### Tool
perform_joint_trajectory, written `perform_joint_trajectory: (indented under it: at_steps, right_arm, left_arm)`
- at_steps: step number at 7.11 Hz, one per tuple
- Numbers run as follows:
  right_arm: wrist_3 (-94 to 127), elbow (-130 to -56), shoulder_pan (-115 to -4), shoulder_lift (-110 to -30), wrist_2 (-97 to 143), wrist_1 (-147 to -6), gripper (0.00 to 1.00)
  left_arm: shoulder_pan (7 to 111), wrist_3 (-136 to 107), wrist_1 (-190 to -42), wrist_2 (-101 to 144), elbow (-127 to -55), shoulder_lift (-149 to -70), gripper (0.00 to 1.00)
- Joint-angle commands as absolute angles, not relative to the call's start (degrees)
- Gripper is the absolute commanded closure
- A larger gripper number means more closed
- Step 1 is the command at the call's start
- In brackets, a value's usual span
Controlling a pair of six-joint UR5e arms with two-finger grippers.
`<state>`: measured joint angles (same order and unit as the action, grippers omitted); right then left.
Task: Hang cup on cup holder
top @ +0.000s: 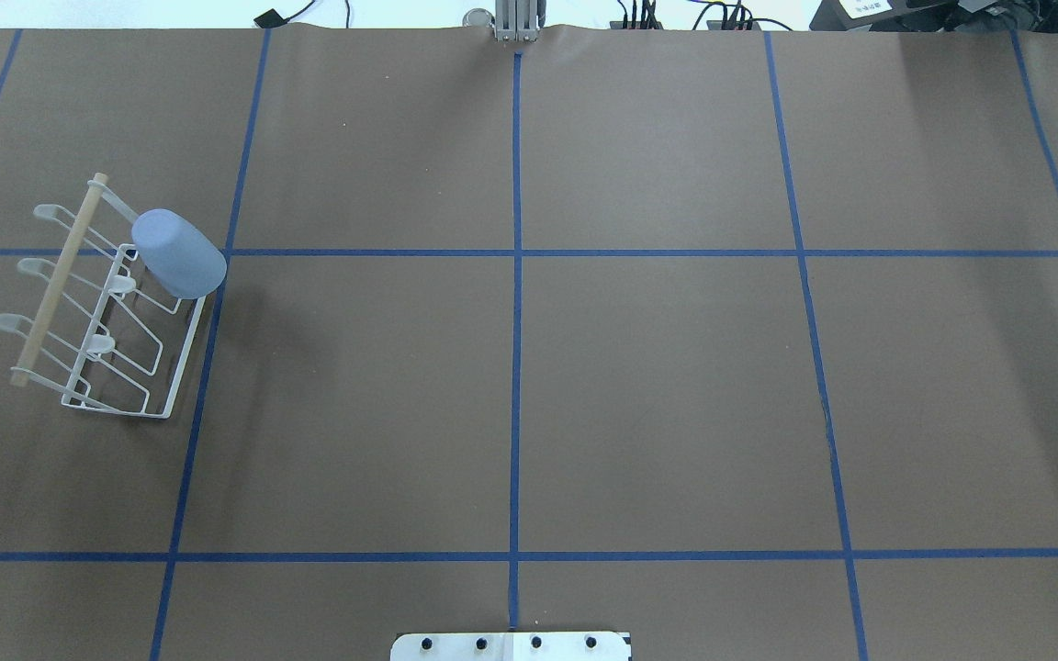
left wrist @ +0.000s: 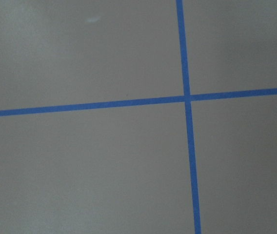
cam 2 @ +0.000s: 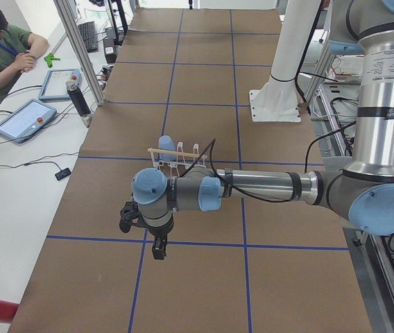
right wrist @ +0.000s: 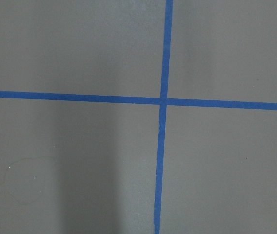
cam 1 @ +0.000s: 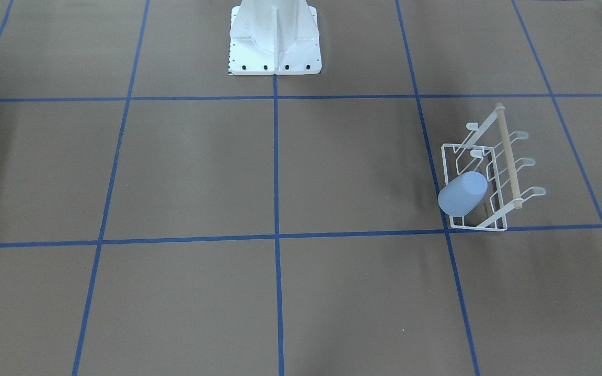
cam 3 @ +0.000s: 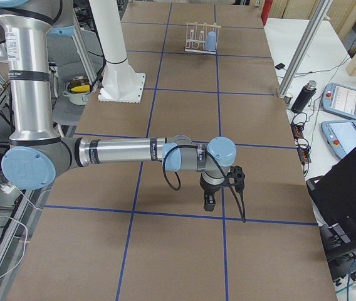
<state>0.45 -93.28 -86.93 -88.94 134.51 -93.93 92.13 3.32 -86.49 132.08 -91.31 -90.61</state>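
Observation:
The pale blue cup (cam 1: 462,194) sits upside down and tilted over an end prong of the white wire cup holder (cam 1: 508,156). Both stand at the table's far left in the overhead view: cup (top: 178,252), cup holder (top: 56,280). They also show in the side views: cup (cam 2: 167,146) (cam 3: 210,41), cup holder (cam 2: 183,152) (cam 3: 195,39). My left gripper (cam 2: 158,251) points down at bare table, well short of the cup holder. My right gripper (cam 3: 209,204) points down at the other end of the table. I cannot tell whether either is open or shut. Both wrist views show only table and blue tape.
The white robot pedestal (cam 1: 275,42) stands mid-table at the robot's edge. A seated operator (cam 2: 3,55), tablets (cam 2: 23,118) and a metal post (cam 2: 79,55) line the side across from the robot. A laptop (cam 3: 347,188) sits beyond the table near the right arm.

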Motion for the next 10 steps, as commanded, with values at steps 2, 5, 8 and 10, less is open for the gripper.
perform_joint_trajectory:
  at_steps: [2,5,8,10]
  right_arm:
    - [0.5,-93.3,-87.9,-89.2,134.6,-94.5,0.00]
    - [0.5,-93.6,-88.6,-89.2,134.6,-94.6,0.00]
    - [0.5,-93.6,-89.0,-89.1,134.7,-94.6,0.00]
    - [0.5,-93.6,-89.0,-89.1,134.8,-94.6,0.00]
  left_arm:
    - [92.0,-1.0,-87.2,132.2,-91.9,-90.9,0.02]
    - [92.0,-1.0,-87.2,132.2,-91.8,-90.9,0.02]
    - [92.0,-1.0,-87.3,132.2,-91.7,-90.9,0.02]
    - [92.0,-0.9,-87.4,132.3,-91.7,-90.9,0.02]
